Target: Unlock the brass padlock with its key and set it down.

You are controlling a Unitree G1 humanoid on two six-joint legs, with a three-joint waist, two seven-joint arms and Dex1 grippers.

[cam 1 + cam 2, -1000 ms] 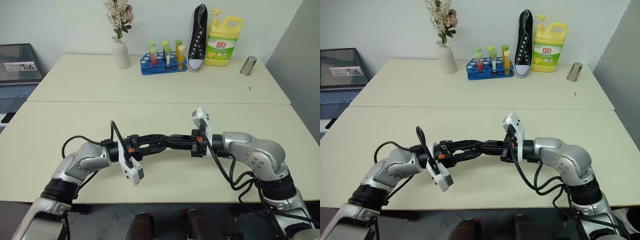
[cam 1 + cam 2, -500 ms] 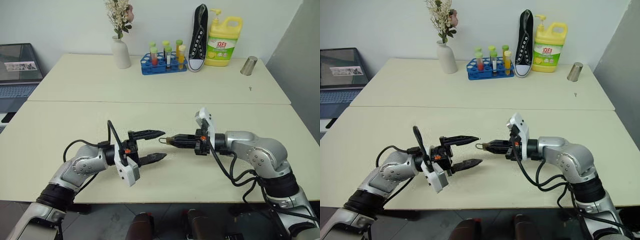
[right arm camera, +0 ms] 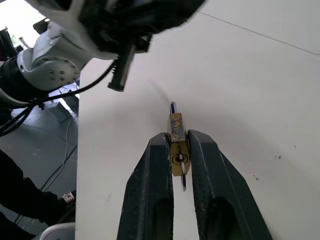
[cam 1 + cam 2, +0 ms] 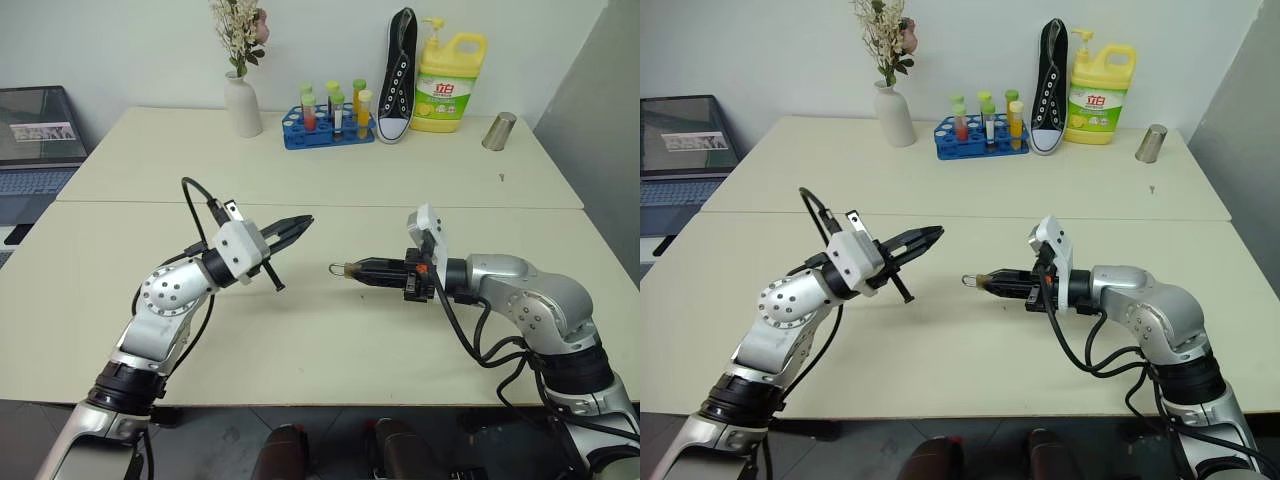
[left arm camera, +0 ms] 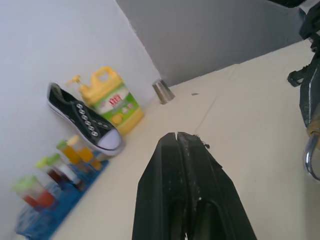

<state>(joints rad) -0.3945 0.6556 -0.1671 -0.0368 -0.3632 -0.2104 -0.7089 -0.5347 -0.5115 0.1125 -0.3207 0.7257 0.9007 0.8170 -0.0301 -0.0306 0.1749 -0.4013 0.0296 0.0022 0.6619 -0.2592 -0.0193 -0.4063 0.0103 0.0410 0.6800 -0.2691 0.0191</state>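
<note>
My right gripper [image 4: 362,271] is shut on the brass padlock [image 3: 175,131] and holds it level above the near table. The lock's silvery shackle [image 4: 335,270] points toward my left arm. A thin silvery key [image 3: 183,176] sits at the end of the padlock nearest the wrist, between the fingers. My left gripper [image 4: 300,222] is shut with nothing visible between its fingers. It hovers a short way left of the shackle and slightly higher, well apart from it. From the left wrist the shackle [image 5: 311,159] shows at the picture's edge.
Along the far table stand a white vase [image 4: 241,105] of flowers, a blue rack of test tubes [image 4: 325,128], a black shoe [image 4: 398,75], a yellow detergent bottle [image 4: 447,70] and a metal cup [image 4: 497,131]. A laptop [image 4: 35,150] sits off to the left.
The two grippers were joined at the padlock. My left gripper opened, drew back left, then shut, rolled over and rose. My right gripper shifted slightly right with the padlock.
</note>
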